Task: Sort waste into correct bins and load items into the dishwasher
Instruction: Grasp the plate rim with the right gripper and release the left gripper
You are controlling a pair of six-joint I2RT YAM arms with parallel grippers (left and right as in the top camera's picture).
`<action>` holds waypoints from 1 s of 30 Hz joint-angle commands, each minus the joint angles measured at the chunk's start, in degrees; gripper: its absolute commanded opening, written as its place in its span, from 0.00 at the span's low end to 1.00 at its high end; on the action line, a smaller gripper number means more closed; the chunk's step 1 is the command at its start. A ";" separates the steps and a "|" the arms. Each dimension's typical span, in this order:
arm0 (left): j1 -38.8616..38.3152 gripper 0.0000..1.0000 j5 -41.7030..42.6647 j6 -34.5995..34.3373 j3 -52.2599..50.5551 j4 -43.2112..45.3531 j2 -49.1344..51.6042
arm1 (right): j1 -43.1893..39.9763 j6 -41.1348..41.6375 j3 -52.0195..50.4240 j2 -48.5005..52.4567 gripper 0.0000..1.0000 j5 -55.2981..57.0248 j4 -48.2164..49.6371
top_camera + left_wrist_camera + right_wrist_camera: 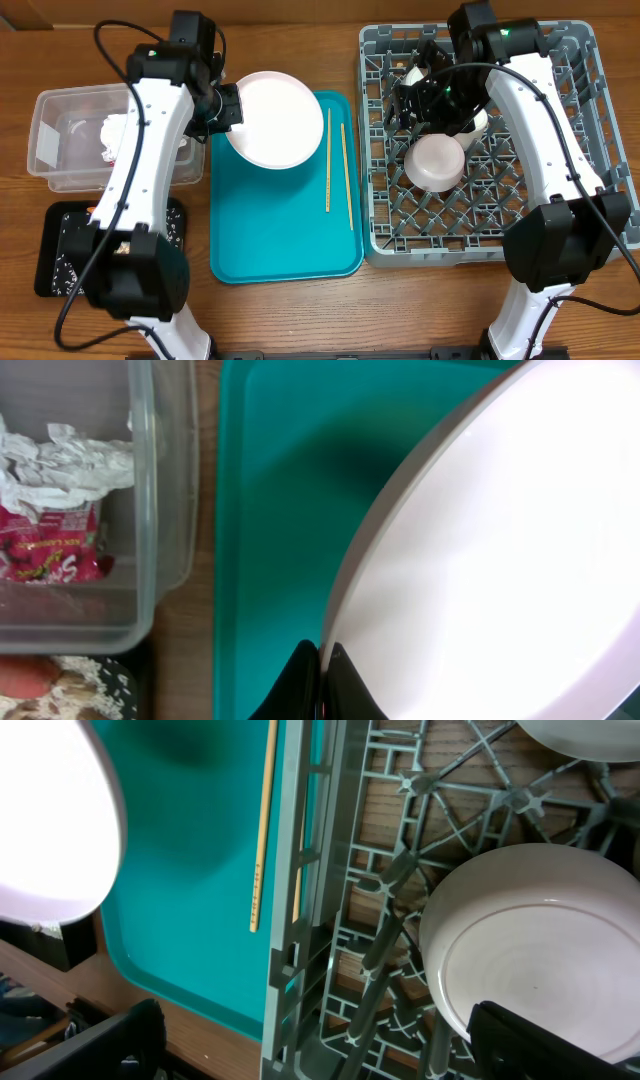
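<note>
Left tool [322,665] pinched shut, right tool [325,1042] spread wide (left arm [150,130], right arm [545,110] both stretched forward).

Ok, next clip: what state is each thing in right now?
left gripper: shut on the pink plate's rim.
pink plate: held by its rim over the teal tray.
right gripper: open, above the rack.
bowl: resting in the rack, ungripped.
clear tub: holds napkin and wrapper.
black tray: holds rice scraps.
chopsticks: lying on the teal tray.
</note>
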 commanded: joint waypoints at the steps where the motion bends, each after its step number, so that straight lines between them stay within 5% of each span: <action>1: -0.57 0.04 7.19 0.31 1.77 -1.44 -3.37 | -0.33 0.02 -0.17 -1.55 0.99 -2.36 0.37; 8: -3.93 0.04 9.18 1.29 1.68 -2.36 -3.41 | -0.22 0.00 -0.17 -1.55 0.95 -12.07 1.42; 30: -6.99 0.04 10.51 1.38 1.68 -2.25 -3.41 | 10.58 -0.02 -0.17 -1.44 0.73 -3.50 4.76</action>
